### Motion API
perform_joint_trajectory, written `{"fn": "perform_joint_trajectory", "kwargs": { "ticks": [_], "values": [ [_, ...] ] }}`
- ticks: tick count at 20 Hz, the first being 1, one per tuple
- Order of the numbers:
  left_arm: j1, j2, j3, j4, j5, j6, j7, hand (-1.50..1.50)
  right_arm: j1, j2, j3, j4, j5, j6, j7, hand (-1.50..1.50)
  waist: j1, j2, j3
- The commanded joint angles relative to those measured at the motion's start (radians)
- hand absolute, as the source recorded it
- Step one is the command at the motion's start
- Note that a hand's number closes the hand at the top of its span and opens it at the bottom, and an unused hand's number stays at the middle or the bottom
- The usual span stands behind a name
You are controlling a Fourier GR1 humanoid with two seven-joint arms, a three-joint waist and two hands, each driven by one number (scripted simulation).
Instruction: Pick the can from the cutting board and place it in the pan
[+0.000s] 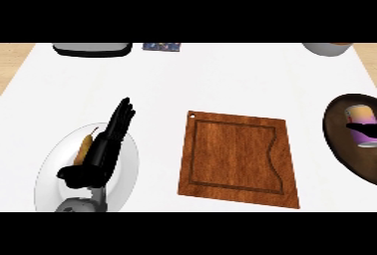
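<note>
The can (364, 136), purple with a pale end, lies inside the dark brown pan (337, 144) at the right edge of the view. A thin black part of my right hand (359, 127) reaches in from the right edge across the can; the rest of that hand is out of view. The wooden cutting board (237, 158) lies in the middle of the white counter with nothing on it. My left hand (103, 149) rests open at the lower left, fingers straight and pointing away from me, far from the board and the pan.
A clear glass plate (132, 169) lies under my left hand with a long orange-brown item (86, 148) on it. A grey object (92, 49) and a small dark patterned item (162, 47) sit at the far edge. A grey vessel (327, 49) stands far right.
</note>
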State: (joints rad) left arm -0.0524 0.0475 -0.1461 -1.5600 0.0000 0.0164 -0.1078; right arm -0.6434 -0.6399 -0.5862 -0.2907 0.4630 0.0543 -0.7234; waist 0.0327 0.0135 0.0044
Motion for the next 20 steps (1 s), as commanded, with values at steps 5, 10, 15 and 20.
{"fn": "perform_joint_trajectory", "kwargs": {
  "ticks": [5,10,15,20],
  "values": [
    [0.069,0.007,-0.001,-0.051,0.008,-0.011,-0.017,0.00,0.063,-0.161,-0.102,0.091,-0.130,0.314,-0.049,-1.50,-0.015,-0.007,-0.002],
    [0.058,0.030,0.034,-0.035,0.028,-0.027,-0.013,0.00,0.127,-0.261,-0.098,0.111,-0.152,0.605,-0.094,-1.50,-0.025,-0.010,-0.002],
    [0.055,-0.001,0.004,-0.049,-0.012,0.018,0.018,0.00,0.230,-0.237,-0.068,0.065,-0.151,0.664,-0.232,-1.50,-0.028,-0.009,0.001],
    [0.047,-0.014,-0.003,-0.049,-0.005,0.013,0.016,0.00,0.300,-0.231,-0.041,0.013,-0.158,0.666,-0.302,-1.50,-0.034,-0.010,0.002]
  ]
}}
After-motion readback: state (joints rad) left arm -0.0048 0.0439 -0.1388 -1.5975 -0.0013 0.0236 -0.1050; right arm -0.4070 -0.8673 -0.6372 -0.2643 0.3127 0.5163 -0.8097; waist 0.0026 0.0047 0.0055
